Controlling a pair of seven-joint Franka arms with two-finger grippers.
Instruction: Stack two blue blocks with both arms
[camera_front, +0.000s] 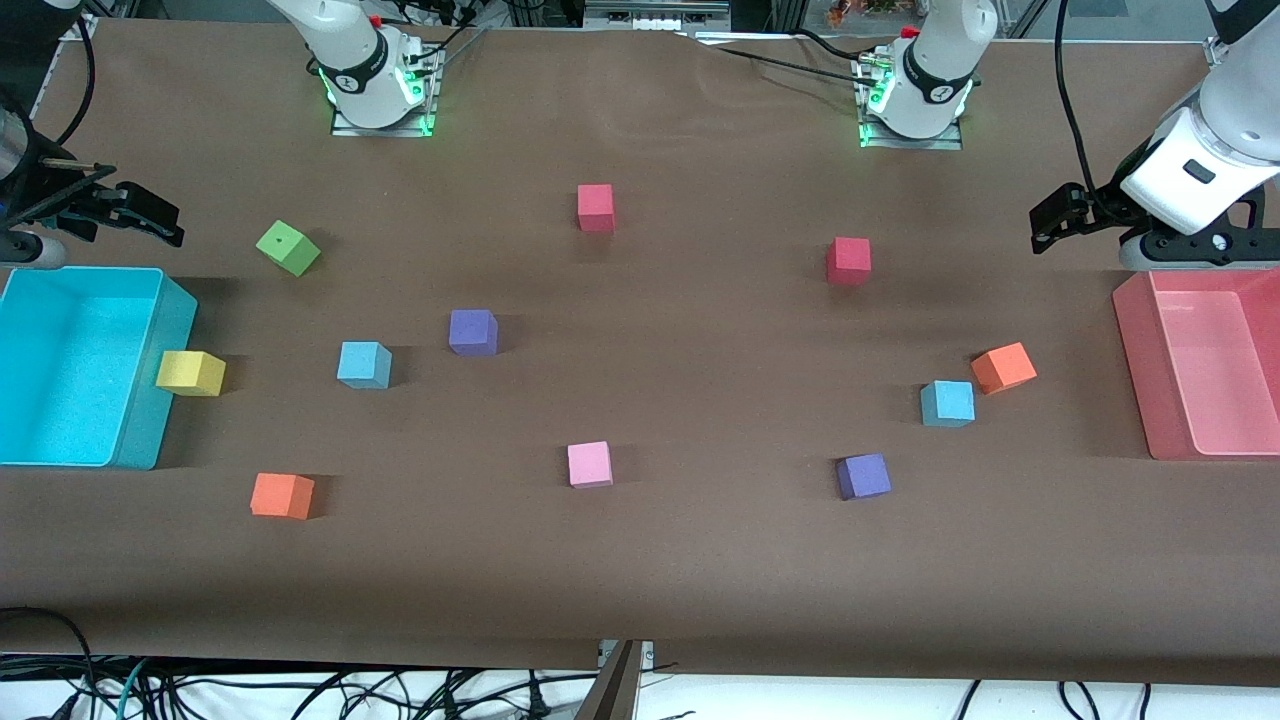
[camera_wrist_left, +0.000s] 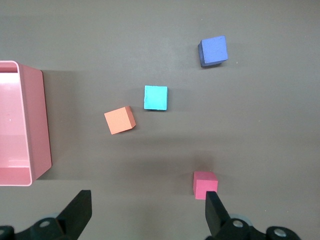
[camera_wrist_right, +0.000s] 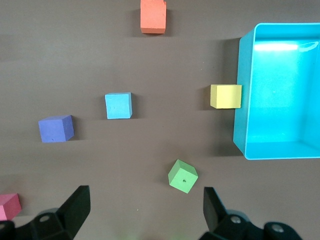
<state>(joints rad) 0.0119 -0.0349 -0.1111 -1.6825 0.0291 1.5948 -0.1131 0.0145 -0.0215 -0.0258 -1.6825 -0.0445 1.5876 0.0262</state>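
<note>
One blue block (camera_front: 364, 364) lies toward the right arm's end of the table, between a yellow cube (camera_front: 190, 373) and a purple cube (camera_front: 473, 332); it also shows in the right wrist view (camera_wrist_right: 118, 105). The other blue block (camera_front: 947, 403) lies toward the left arm's end, beside an orange cube (camera_front: 1003, 368); it also shows in the left wrist view (camera_wrist_left: 156, 97). My right gripper (camera_front: 165, 222) hangs open and empty over the table beside the cyan bin (camera_front: 142, 400), as the right wrist view (camera_wrist_right: 146, 207) shows. My left gripper (camera_front: 1045, 228) hangs open and empty over the table by the pink bin (camera_front: 1135, 370), as the left wrist view (camera_wrist_left: 147, 212) shows.
A green cube (camera_front: 288, 247), two red cubes (camera_front: 596, 207) (camera_front: 849, 260), a pink cube (camera_front: 590, 464), a second purple cube (camera_front: 863, 476) and a second orange cube (camera_front: 282, 495) are scattered on the brown table. The yellow cube touches the cyan bin's wall.
</note>
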